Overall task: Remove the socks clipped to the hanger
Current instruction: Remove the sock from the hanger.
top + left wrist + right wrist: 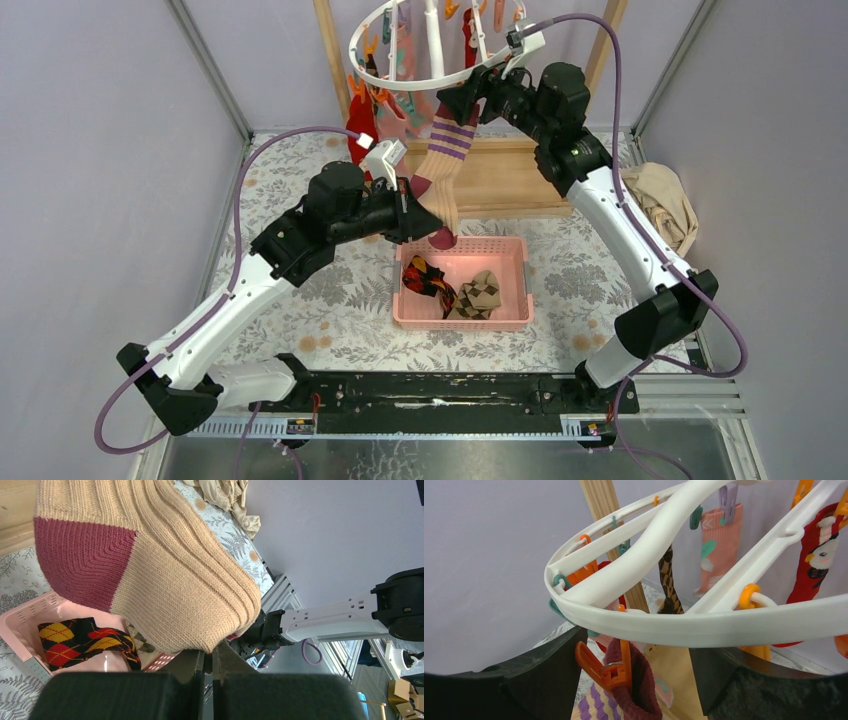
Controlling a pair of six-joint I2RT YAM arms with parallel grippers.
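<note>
Right wrist: clip (610,672) between pincer fingers (544,680)

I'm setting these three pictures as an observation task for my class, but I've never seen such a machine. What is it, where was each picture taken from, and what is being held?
These are two robot arms bolted to a table with a flowery cover. One picture looks down from above; the other two come from cameras on the wrists. The left gripper is shut on a tan sock with purple stripes, which hangs from a round white hanger. The right gripper is open, its fingers either side of the orange clip gripping that sock's cuff. A pink basket on the table holds two checked socks; a beige cloth lies at the right.
</note>
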